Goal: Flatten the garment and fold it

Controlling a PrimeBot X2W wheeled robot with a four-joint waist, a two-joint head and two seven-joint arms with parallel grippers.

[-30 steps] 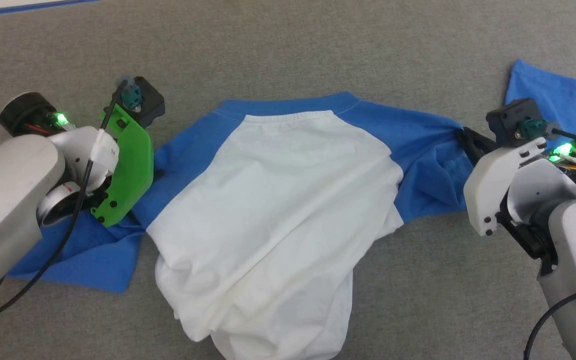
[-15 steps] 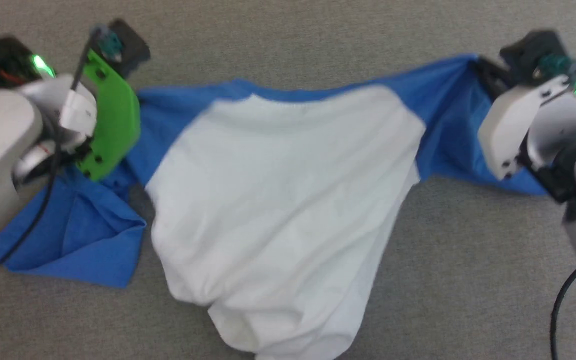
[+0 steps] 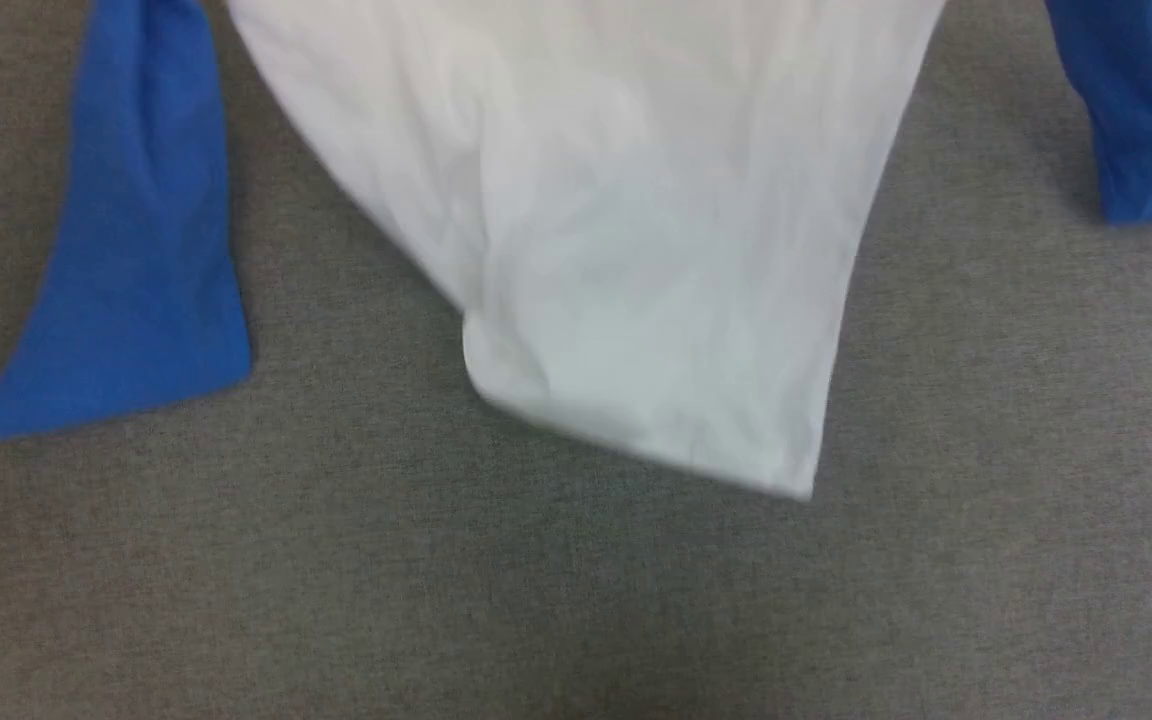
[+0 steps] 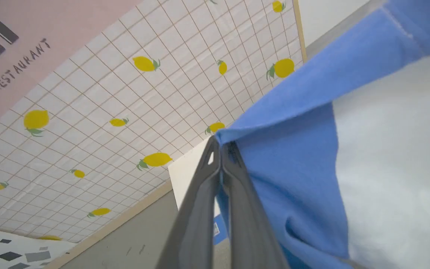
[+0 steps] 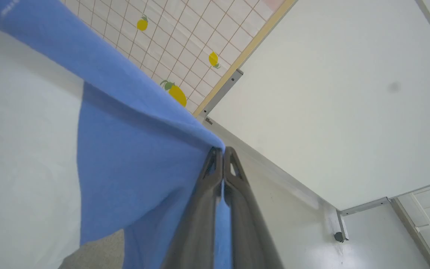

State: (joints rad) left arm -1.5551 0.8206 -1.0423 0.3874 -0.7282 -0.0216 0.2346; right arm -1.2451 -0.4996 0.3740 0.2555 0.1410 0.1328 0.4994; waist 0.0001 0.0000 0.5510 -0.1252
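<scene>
**Item inspected:** the garment (image 3: pixel 616 250), a long-sleeved raglan shirt of soft white cloth with bright blue sleeves and shoulders. It hangs between the two arms, spread side to side above the flat grey carpet (image 3: pixel 576 600).

**Left gripper (image 4: pixel 222 146):** the two long dark fingers are pressed together along their length. At the tips they pinch a fold of blue shoulder cloth of the garment (image 4: pixel 289 157). In this wrist view the cloth falls away to the right of the fingers, blue first and then white. A strip of blue also shows in the slit between the fingers lower down. Behind stands a white tiled wall panel (image 4: pixel 125 93) printed with yellow lemons.

**Right gripper (image 5: pixel 222 151):** the fingers are likewise clamped tight on a peak of blue cloth at the tips. The garment (image 5: pixel 125 160) spreads to the left of the fingers, blue beside them and white beyond. A plain white wall (image 5: pixel 330 93) lies behind.

**Head view:** the white body hangs in the middle and narrows toward its hem. The left-hand sleeve (image 3: pixel 136 260) and right-hand sleeve (image 3: pixel 1146 110) dangle well apart on either side (whether hem or cuffs touch the carpet cannot be told).
</scene>
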